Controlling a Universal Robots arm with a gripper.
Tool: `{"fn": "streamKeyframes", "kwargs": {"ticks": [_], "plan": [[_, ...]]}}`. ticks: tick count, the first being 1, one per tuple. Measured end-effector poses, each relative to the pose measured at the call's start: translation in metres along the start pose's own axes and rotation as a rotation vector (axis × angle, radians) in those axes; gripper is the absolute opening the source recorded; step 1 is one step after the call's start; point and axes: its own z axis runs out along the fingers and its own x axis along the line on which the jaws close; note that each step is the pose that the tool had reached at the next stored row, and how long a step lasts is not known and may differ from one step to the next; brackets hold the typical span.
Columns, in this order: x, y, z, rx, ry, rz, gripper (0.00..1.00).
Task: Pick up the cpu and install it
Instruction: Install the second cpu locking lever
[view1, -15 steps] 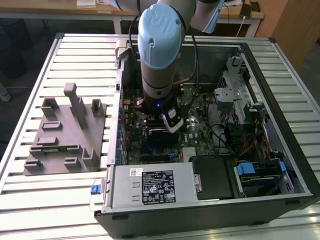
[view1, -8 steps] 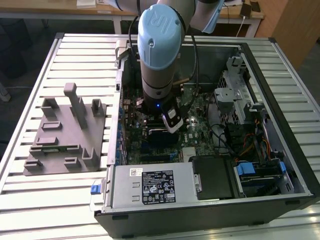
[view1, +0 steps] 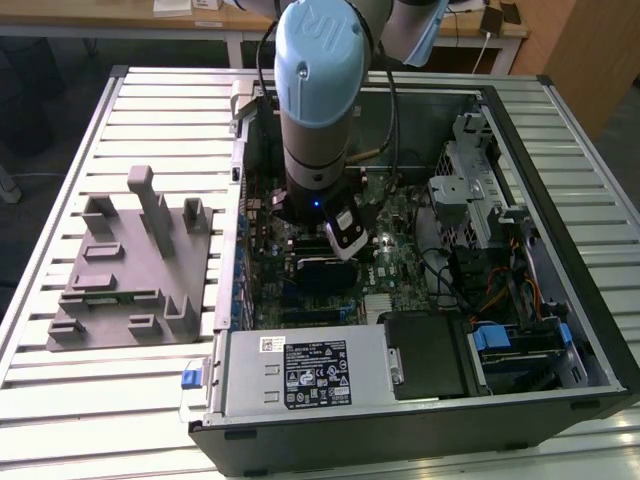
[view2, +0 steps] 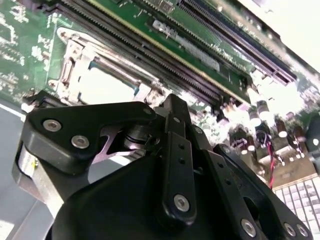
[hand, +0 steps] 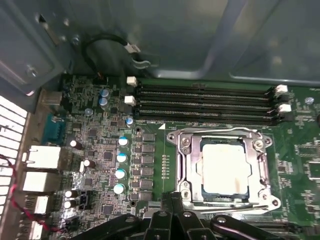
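Cpu (hand: 225, 169) seated in socket (hand: 187, 165) on board, just ahead of gripper (hand: 172, 202). Fingers' state: cannot tell. Risk, as judged: load frame apparently closed, so a knock is unlikely to shift chip or bend pins.

So the whole setup sits on a table of ribbed silver aluminium slats (view1: 150, 110). Directly on it: a grey plastic fixture with upright posts (view1: 135, 265) toward the exterior view's left, and just beside it a big open black computer case (view1: 420, 400) lying on its side.
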Motion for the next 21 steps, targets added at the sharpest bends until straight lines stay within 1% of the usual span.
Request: {"fn": "streamKeyframes", "kwargs": {"ticks": [4, 5, 9, 11, 12, 14, 19, 20, 21], "plan": [[-0.0004, 0.0035, -0.0104, 0.0, -0.0004, 0.0, 0.11], [-0.0007, 0.0053, -0.0157, 0.0002, -0.0009, 0.0, 0.11], [-0.0011, 0.0093, -0.0279, 0.0008, -0.0021, -0.001, 0.11], [-0.0012, 0.0107, -0.0317, 0.0044, -0.0032, -0.001, 0.11], [-0.0012, 0.0113, -0.0333, 0.0082, -0.0038, -0.001, 0.11], [-0.0014, 0.0124, -0.0361, 0.0189, -0.0045, -0.001, 0.11], [-0.0017, 0.0148, -0.0418, 0.0516, -0.0061, 0.002, 0.11], [-0.0017, 0.0148, -0.0418, 0.0541, -0.0062, 0.002, 0.11], [-0.0017, 0.0148, -0.0418, 0.0541, -0.0062, 0.002, 0.11]]}}
